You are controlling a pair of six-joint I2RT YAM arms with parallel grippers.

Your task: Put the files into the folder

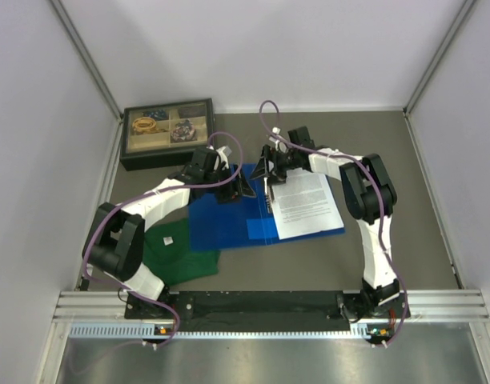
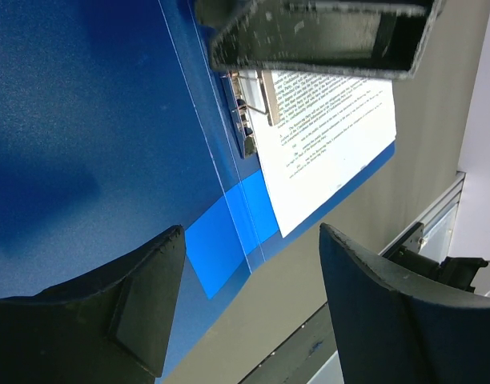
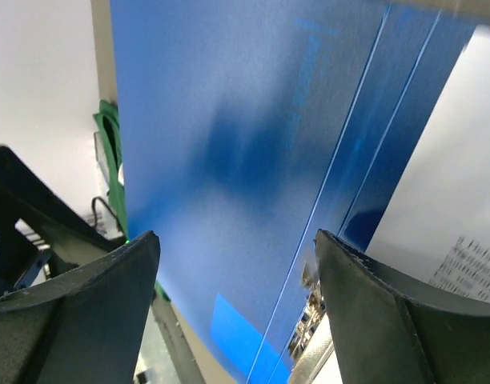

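The folder (image 1: 225, 224) lies opened flat in the middle of the top view, its blue left cover toward the lower left and its right half toward the right. The files (image 1: 307, 204) already rest on that right half, printed side up, with their left edge beside the spine. I judge the main part of the task as done: the sheets are inside the folder. What remains, as I think, is to make sure the sheets sit on the rings and then to fold the left cover over them. The cover is not yet closed.

My left gripper (image 2: 251, 264) hangs over the blue left cover, a little left of the centre in the top view. Its two fingers stand wide apart, and between them I see only the folder's edge and the bare table; it holds nothing. My right gripper (image 3: 237, 256) hangs over the spine, just above the centre of the top view. It also is spread wide with nothing in it, and I cannot tell if it touches the plastic.

The metal rings (image 2: 249, 120) are at the upper middle of my left wrist view, at the edge of the paper. I cannot tell if they pass through the sheets.
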